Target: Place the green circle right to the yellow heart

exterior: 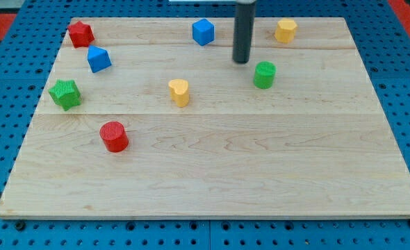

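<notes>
The green circle [264, 74] stands on the wooden board, right of centre in the upper half. The yellow heart [179, 92] lies to its left, a little lower, with a wide gap between them. My tip [242, 62] is just up and to the left of the green circle, a short gap away, not touching it. The rod comes down from the view's top.
A blue block [203, 32] and a yellow block [285, 30] lie near the top edge. A red star-like block [80, 33], a blue block [99, 59], a green star-like block [65, 94] and a red circle [113, 136] lie at the left. The board [212, 173] sits on a blue pegboard.
</notes>
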Robot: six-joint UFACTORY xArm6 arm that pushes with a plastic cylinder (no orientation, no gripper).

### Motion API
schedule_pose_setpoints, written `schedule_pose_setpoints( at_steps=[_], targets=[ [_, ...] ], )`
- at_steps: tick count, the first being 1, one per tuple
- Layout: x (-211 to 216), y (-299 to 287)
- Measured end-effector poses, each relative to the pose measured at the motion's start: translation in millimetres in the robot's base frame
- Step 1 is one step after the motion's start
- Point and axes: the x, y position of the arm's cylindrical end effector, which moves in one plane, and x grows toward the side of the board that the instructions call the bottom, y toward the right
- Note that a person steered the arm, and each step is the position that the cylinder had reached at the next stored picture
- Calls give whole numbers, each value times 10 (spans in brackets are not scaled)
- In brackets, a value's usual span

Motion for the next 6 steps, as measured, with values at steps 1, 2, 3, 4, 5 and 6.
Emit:
schedule_pose_setpoints(
  at_steps=[1,2,3,4,5,6],
  targets=[
    [684,266],
    [323,-152],
    [553,-437],
    [822,-572],
    [968,-498],
    [1033,237]
  ],
)
